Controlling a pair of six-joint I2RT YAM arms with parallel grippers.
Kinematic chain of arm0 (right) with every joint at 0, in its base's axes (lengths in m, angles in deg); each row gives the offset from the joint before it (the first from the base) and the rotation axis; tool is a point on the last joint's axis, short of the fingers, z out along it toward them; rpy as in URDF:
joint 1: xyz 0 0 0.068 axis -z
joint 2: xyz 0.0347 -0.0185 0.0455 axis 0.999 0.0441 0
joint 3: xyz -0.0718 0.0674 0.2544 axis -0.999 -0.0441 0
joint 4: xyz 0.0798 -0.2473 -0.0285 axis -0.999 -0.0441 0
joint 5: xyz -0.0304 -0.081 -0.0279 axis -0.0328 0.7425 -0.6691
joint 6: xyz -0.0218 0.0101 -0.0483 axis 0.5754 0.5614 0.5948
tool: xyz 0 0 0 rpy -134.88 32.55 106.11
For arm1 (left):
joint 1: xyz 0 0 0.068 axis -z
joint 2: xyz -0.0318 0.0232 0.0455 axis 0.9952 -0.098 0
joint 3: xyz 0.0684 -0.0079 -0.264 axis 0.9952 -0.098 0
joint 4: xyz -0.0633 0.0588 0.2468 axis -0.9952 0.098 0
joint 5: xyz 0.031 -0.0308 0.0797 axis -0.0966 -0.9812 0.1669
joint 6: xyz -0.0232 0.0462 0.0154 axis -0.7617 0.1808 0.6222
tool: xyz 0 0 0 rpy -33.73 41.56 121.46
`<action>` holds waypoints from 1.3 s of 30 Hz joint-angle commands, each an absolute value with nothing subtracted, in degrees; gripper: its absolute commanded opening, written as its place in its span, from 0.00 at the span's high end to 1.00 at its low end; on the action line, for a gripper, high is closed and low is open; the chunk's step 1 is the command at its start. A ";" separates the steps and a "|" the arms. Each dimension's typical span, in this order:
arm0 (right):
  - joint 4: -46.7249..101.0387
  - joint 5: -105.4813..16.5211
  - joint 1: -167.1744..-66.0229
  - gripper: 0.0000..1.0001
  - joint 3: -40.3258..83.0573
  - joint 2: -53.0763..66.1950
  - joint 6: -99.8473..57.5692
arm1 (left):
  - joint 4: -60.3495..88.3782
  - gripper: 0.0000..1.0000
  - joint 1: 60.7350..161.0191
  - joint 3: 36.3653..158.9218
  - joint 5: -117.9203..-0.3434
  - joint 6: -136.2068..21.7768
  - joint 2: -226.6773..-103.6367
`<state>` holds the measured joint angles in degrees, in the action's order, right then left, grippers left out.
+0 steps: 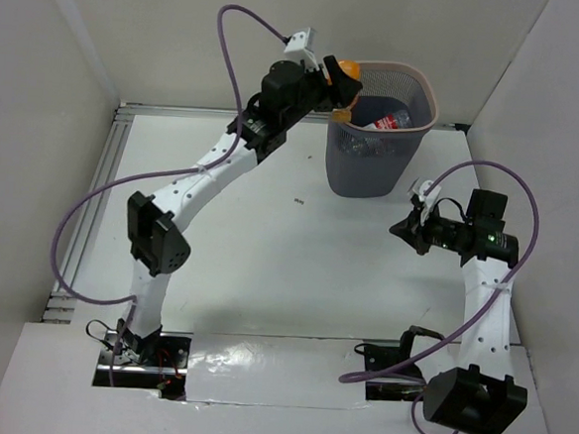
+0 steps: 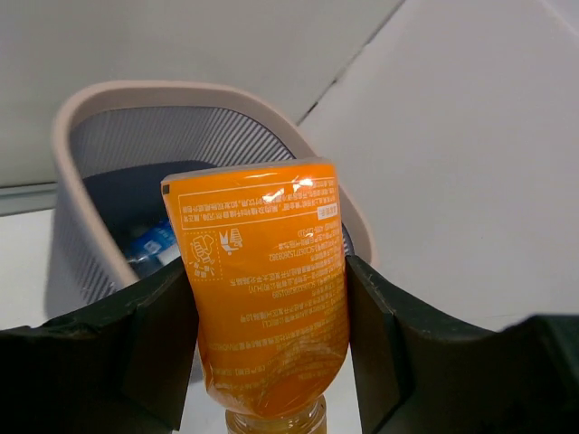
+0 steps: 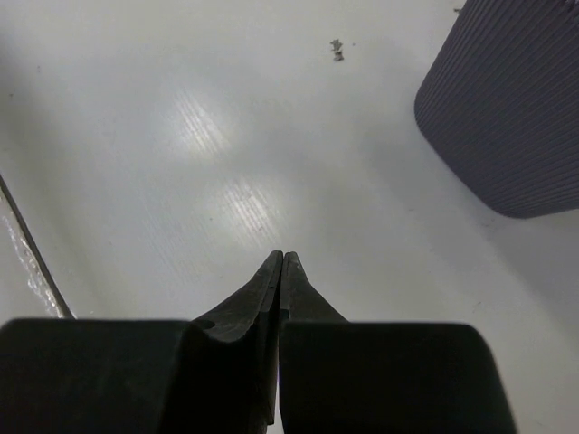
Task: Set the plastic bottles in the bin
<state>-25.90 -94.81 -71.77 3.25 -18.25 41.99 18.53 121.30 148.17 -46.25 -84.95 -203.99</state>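
The left tool pinches an orange bottle at the left edge of the bin's mouth, raised to rim height. In the left wrist view both fingers press the labelled sides of the orange bottle – its neck points down the picture and its flat end toward the open bin. The bin stands upright on the far part of the bench. Inside it lie a clear bottle with a red label and a blue-labelled one. The right tool hangs over the bench to the right of the bin and apart from it – its tips are pressed together with nothing between them.
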 commanded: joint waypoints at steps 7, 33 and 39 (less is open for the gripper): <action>-26.83 -93.00 -73.15 0.92 -2.05 -23.89 40.78 | 5.57 0.61 122.16 159.59 -46.40 -88.70 -217.53; -14.10 -78.80 -74.90 0.00 -5.31 -24.95 20.51 | 13.38 0.00 122.70 136.97 -46.82 -70.87 -191.92; -7.41 -63.68 -74.38 0.00 -5.84 -25.91 4.05 | 18.57 0.00 119.90 98.38 -50.07 -69.45 -161.42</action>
<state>-14.31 -74.09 -74.57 -5.23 -24.20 15.28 16.70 122.07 109.28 -47.17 -72.57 -170.87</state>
